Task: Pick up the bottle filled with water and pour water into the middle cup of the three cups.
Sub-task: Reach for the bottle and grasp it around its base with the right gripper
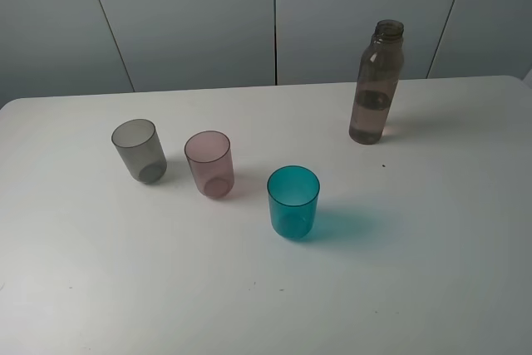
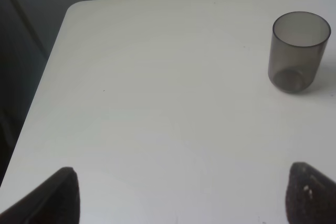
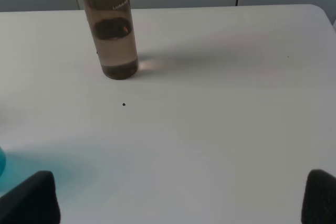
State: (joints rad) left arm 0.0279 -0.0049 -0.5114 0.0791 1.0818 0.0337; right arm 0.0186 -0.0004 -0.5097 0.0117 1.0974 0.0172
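Right claw (image 3: 176,203), jaws spread wide and empty: centre it on the bottle (image 3: 110,40) ahead, close around the body, keep the uncapped bottle upright.

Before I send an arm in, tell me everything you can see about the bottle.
The bottle is tall, slim, translucent smoky-brown plastic, with a narrow threaded neck and no cap. It stands upright on the white table, toward the far right, behind the teal cup and clear of it. Clear water fills roughly its lower third. The right wrist view shows small white lettering on its side, too small to read. Only the table touches it.
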